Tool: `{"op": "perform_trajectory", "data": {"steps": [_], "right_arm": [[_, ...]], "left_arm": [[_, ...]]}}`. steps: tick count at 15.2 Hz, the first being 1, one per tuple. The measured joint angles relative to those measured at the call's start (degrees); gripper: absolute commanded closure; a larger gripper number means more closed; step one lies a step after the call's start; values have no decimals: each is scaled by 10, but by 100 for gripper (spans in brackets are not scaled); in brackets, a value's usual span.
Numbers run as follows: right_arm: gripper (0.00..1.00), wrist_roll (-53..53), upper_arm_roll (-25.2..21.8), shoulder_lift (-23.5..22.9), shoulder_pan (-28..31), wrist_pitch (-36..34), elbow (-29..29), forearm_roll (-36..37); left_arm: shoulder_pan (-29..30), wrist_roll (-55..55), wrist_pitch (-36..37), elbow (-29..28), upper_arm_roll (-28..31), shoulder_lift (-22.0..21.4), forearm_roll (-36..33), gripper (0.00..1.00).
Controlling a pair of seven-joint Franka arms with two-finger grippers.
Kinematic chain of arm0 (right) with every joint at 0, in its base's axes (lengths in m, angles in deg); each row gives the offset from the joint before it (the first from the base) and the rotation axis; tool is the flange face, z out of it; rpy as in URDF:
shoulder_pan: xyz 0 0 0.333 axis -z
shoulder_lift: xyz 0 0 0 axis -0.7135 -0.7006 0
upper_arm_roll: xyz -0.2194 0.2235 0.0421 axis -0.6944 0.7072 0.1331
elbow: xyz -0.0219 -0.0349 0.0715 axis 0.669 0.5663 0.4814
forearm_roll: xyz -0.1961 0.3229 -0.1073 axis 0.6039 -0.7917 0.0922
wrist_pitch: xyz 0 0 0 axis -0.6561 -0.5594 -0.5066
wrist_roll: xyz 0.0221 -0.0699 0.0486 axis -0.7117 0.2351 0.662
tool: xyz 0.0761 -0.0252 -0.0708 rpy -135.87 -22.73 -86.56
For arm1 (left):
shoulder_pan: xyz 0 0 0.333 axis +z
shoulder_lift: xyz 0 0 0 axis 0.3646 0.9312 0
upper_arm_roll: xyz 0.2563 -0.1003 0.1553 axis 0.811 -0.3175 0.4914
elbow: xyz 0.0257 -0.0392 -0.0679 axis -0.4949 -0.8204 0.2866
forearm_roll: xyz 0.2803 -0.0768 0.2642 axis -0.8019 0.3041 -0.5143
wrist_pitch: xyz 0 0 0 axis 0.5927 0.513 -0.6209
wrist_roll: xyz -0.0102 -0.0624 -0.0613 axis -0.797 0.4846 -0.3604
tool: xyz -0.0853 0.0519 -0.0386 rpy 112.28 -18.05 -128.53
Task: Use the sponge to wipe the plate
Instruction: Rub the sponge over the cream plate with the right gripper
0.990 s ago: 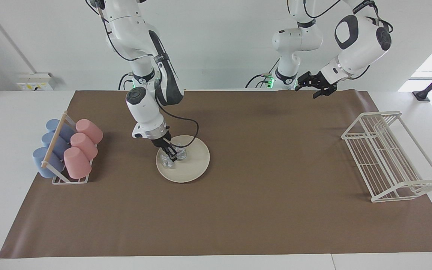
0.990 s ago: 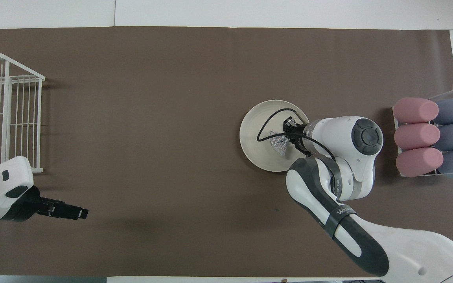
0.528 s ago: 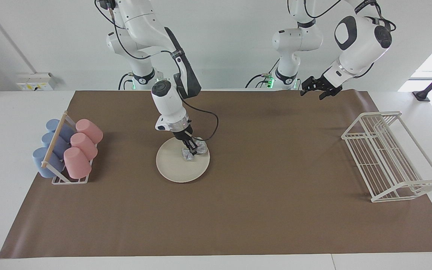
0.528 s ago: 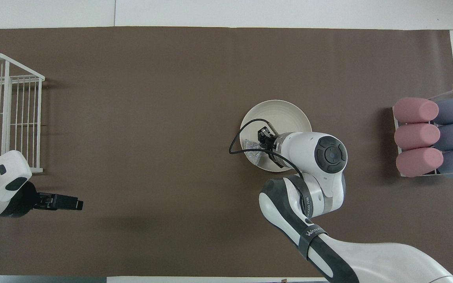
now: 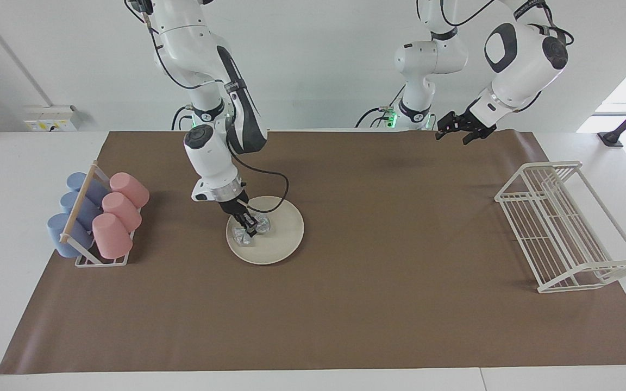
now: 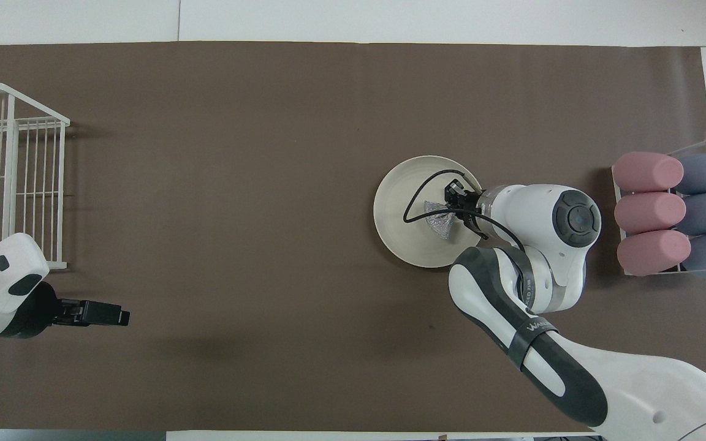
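The cream-white plate (image 5: 275, 239) (image 6: 405, 233) lies flat on the brown mat, toward the right arm's end of the table. My right gripper (image 5: 249, 224) (image 6: 449, 205) is shut on the silvery crinkled sponge (image 5: 253, 228) (image 6: 437, 217) and presses it onto the plate, on the part toward the cup rack. Its cable loops over the plate. My left gripper (image 5: 458, 132) (image 6: 108, 315) hangs open in the air over the mat's edge by the robots, holding nothing, and the left arm waits there.
A wire rack (image 5: 98, 259) (image 6: 671, 269) holding several pink and blue cups lying on their sides stands at the right arm's end. A white wire dish rack (image 5: 565, 228) (image 6: 10, 177) stands at the left arm's end.
The right gripper swept the sponge across the plate toward the left arm's end and back again toward the cup rack. The left gripper shifted slightly sideways and then held still.
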Motion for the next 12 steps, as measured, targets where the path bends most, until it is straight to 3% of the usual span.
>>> {"op": "perform_trajectory", "data": {"steps": [5,12], "right_arm": [[100,-16,0,0,-7,0,0,0],[100,-162,1,0,-97,0,0,0]], "left_arm": [[0,-1,-2,0,0,0,0,0],[0,-1,-3,0,0,0,0,0]]}}
